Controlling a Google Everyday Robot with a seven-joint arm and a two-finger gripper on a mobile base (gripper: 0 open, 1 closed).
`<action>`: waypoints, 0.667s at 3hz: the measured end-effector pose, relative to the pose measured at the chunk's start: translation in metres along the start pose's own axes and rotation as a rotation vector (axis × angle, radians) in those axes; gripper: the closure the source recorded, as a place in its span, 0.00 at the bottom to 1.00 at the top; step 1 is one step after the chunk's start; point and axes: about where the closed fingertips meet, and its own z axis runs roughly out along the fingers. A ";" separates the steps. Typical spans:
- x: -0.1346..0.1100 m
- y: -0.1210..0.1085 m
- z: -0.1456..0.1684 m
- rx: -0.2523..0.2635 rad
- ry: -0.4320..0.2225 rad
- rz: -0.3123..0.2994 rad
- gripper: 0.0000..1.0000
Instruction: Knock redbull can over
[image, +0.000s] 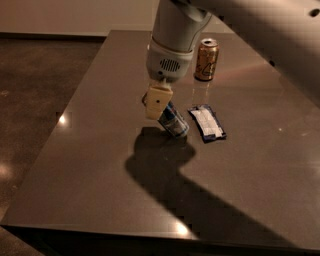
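Note:
The redbull can (174, 121), slim, silver and blue, is tilted on the dark table (100, 165) near the middle, its lower end pointing to the front right. My gripper (157, 102) hangs from the arm that comes in from the top right. It is right against the can's upper left end and hides that end. It is opening and does not grip the can; I cannot tell whether it touches the can.
A shorter gold can (206, 60) stands upright behind the gripper on the right. A flat blue and white packet (206, 122) lies just right of the redbull can. The table's left edge runs close by, with dark floor (40, 90) beyond.

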 end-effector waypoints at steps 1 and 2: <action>0.001 -0.003 0.007 -0.004 0.018 0.003 0.13; 0.004 -0.004 0.014 -0.008 0.026 0.012 0.00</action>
